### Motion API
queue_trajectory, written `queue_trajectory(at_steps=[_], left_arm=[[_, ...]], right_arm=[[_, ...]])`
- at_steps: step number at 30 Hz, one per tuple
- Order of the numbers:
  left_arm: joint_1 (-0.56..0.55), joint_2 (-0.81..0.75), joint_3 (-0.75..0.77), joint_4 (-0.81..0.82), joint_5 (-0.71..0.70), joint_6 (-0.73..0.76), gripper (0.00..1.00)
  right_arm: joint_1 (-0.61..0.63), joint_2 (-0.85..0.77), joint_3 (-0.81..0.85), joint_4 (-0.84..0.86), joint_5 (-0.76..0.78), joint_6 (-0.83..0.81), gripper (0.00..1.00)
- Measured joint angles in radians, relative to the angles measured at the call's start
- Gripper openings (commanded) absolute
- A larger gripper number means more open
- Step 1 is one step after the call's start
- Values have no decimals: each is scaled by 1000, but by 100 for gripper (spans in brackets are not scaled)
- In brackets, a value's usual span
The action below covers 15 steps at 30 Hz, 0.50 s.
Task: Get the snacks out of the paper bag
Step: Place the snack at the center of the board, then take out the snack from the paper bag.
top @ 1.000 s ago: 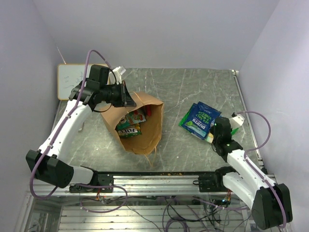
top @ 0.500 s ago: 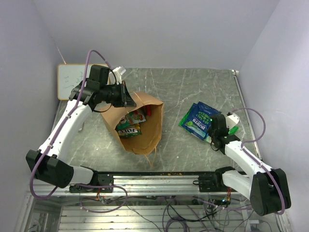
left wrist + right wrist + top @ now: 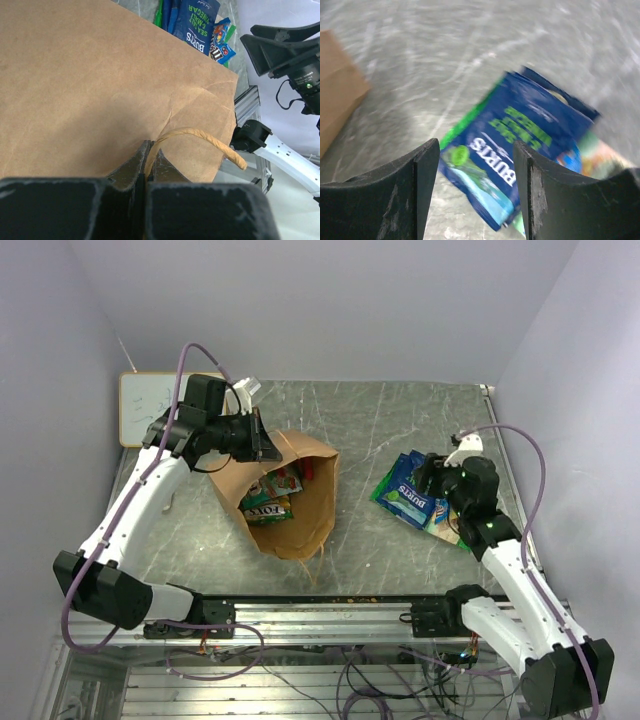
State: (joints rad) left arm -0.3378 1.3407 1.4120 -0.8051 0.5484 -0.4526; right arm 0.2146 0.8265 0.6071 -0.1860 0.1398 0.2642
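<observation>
White links (image 3: pixel 140 505), black joints (image 3: pixel 100 585), black end effector fingers (image 3: pixel 395 200), purple cables (image 3: pixel 180 370), possibly green lights (image 3: pixel 463 469)

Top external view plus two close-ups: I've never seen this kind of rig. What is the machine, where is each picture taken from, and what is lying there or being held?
The machine is two white robot arms bolted at the near edge of a grey marbled table. The wide picture looks down from above and behind them. Each close-up comes from a camera on one arm's wrist.

The left tool is pinched shut on the twisted paper handle of a brown paper bag. The bag's open mouth shows glossy snack packets inside.

The right tool is open and empty. It is above a blue foil packet lying on the table, outside the bag.

A small white whiteboard sits at the far left corner.
</observation>
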Motion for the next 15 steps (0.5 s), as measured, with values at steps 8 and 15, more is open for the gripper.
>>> queue_trajectory(at_steps=[8, 15], left_arm=[[0, -37, -58, 15, 0, -40, 7], [0, -92, -161, 51, 26, -146, 7]], right_arm=[[183, 84, 49, 193, -518, -297, 59], [669, 203, 124, 204, -596, -634, 60]])
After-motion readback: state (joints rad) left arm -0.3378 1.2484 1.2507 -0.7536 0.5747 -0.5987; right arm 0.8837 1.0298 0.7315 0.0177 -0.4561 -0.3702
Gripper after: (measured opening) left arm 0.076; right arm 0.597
